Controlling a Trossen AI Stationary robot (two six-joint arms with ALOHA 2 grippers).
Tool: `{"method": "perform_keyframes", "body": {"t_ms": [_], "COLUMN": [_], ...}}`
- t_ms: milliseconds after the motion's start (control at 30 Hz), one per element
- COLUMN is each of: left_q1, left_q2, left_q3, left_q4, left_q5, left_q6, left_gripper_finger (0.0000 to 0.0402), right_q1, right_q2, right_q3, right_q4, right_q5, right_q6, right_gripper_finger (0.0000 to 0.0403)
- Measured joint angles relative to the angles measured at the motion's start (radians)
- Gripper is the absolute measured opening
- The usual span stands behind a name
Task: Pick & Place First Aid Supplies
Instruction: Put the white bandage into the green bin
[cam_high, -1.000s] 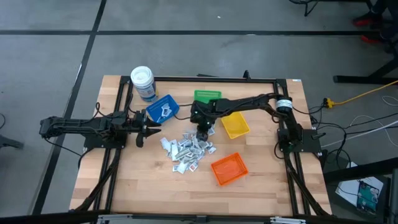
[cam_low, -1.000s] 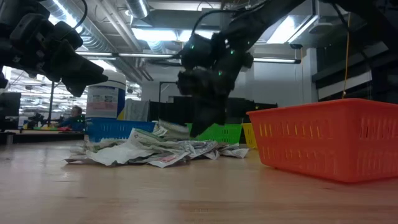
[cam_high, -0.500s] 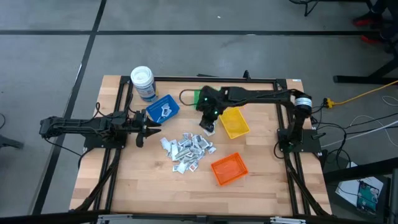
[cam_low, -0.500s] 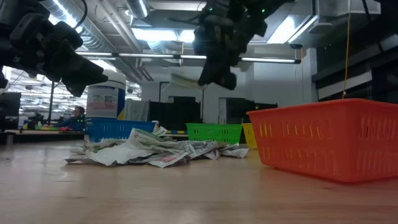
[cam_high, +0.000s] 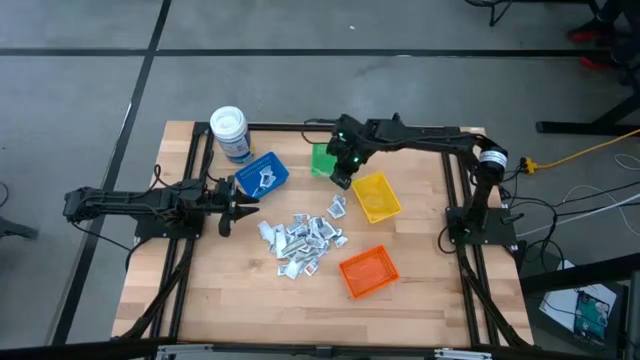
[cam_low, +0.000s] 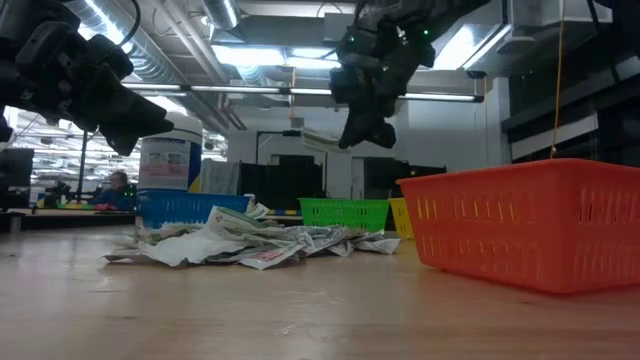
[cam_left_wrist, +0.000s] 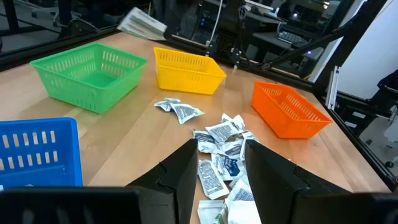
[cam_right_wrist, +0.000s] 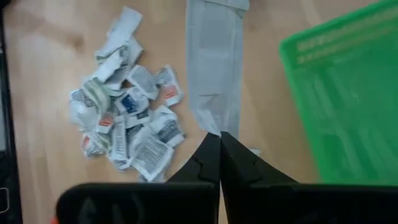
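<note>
The first aid supplies, several small white and silvery packets, lie in a loose pile (cam_high: 303, 240) in the middle of the table; the pile also shows in the left wrist view (cam_left_wrist: 221, 155). My right gripper (cam_high: 343, 177) hangs high beside the green bin (cam_high: 322, 160), shut on a long silvery-grey packet (cam_right_wrist: 214, 68). My left gripper (cam_high: 240, 208) is open and empty, held still above the table left of the pile. My right gripper pinches one short end of the long grey packet (cam_right_wrist: 213, 126) between its two fingertips. The packet lies in line with the fingers and sticks out past them. It is lifted clear of the table and juts out sideways in the low view (cam_low: 322, 140).
A blue bin (cam_high: 262, 175) with some packets stands at the back left, next to a white-lidded jar (cam_high: 230, 132). A yellow bin (cam_high: 378, 197) stands right of the green one, an orange bin (cam_high: 368, 271) nearer the front. Two stray packets (cam_high: 337, 207) lie by the yellow bin.
My right gripper has risen from the pile's far edge with the long grey packet and gone toward the table's far edge, to a spot beside the green bin. The packet is lifted clear. The pile stays where it was.
</note>
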Motion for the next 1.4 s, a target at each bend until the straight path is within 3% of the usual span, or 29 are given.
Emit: {"method": "perform_keyframes", "body": {"t_ms": [367,867,1000,1233,1400], "left_q1": [0.000,0.000,0.000,0.000,0.000], "left_q2": [0.000,0.000,0.000,0.000,0.000], "left_q3": [0.000,0.000,0.000,0.000,0.000], "left_q4": [0.000,0.000,0.000,0.000,0.000], "left_q5": [0.000,0.000,0.000,0.000,0.000], "left_q6": [0.000,0.000,0.000,0.000,0.000], "left_gripper_finger": [0.0127,0.0127,0.0127,0.0127,0.0127], "right_q1": [-0.077,-0.086,-0.086,-0.086,-0.086], "right_q2": [0.000,0.000,0.000,0.001,0.001], "right_q3": [0.000,0.000,0.000,0.000,0.000], "right_q4": [-0.035,-0.030,-0.030,-0.031,-0.018], "right_q5": [0.230,0.238,0.238,0.237,0.155], "right_q6": [-0.093,-0.099,-0.098,-0.075,-0.022], "right_gripper_finger": [0.0003,0.0016,0.0046,0.0139,0.0175]}}
